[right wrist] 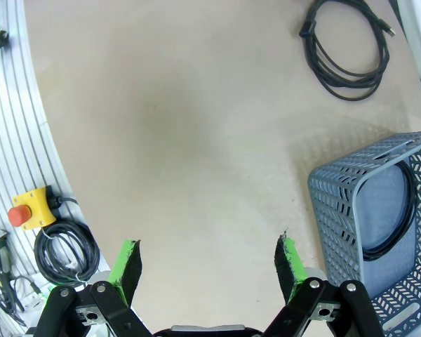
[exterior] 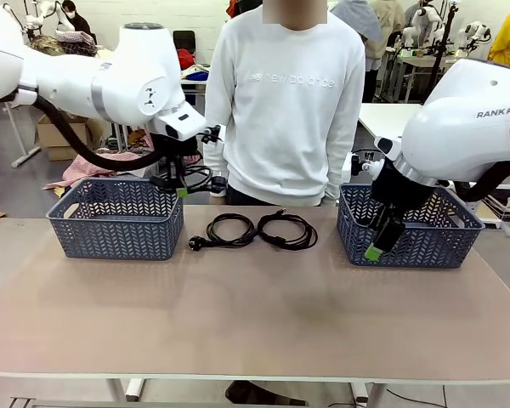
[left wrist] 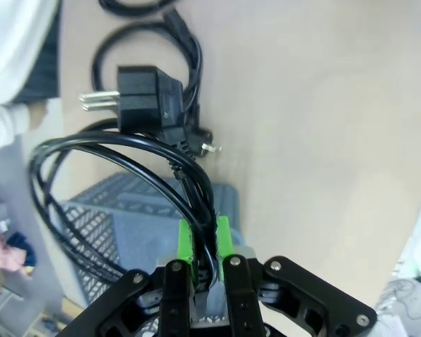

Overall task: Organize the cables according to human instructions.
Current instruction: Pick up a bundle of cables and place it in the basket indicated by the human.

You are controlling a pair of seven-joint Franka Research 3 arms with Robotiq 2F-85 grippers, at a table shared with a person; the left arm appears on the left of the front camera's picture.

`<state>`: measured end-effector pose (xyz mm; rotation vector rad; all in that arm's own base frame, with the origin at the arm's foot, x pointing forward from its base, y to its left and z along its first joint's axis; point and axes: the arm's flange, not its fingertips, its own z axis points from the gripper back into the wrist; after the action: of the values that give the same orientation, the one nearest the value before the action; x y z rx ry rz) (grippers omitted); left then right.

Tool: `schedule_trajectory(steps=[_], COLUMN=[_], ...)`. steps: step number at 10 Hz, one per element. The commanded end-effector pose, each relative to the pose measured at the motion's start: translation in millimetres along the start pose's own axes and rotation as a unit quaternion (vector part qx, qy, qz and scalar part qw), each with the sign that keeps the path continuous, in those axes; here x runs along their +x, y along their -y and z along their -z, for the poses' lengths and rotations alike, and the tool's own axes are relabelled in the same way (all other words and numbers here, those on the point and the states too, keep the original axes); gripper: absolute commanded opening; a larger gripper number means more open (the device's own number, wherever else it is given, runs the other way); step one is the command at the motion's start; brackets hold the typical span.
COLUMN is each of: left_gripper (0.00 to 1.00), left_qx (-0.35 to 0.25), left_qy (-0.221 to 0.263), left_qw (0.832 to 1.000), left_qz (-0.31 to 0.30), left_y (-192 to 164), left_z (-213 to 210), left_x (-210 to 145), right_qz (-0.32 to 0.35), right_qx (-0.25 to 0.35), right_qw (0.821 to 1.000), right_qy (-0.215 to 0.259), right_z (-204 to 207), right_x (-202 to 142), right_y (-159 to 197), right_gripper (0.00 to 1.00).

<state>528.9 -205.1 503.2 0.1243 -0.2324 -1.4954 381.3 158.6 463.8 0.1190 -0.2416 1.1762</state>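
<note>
Cable coil (left wrist: 196, 203) | pinched between left jaws | hanging over basket (exterior: 119, 231) edge

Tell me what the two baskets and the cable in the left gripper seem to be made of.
Left basket and right basket: likely moulded plastic, matt grey-blue; the walls are pierced in a herringbone pattern. The cable held by the left gripper: black sheath, probably rubber or PVC, slightly glossy, bending in soft loops. Its plug has bright pins, apparently metal.
</note>
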Motion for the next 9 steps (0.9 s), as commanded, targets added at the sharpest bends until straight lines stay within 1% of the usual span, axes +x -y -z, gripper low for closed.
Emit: schedule_trajectory(steps=[1,5,6,9], left_gripper=[0.15,0.15,0.15,0.15], left_qx=[0.017,0.027,0.025,0.016], left_qy=[-0.013,-0.018,-0.011,-0.003], left_qw=[1.000,0.999,1.000,1.000], left_qz=[0.018,0.015,0.009,0.011], left_y=[-3,-15,-17,-12], left_z=[-2,4,7,17], left_x=[-39,-98,-111,-139], right_qz=[0.001,0.001,0.001,0.001], right_qx=[-0.003,-0.003,-0.003,-0.003], right_qw=[1.000,1.000,1.000,1.000], right_qy=[-0.001,-0.001,-0.001,-0.001], right_z=[-1,-1,-1,-1], right_x=[2,2,2,2], right_y=[0,0,0,0], right_gripper=[1.00,1.00,1.00,1.00])
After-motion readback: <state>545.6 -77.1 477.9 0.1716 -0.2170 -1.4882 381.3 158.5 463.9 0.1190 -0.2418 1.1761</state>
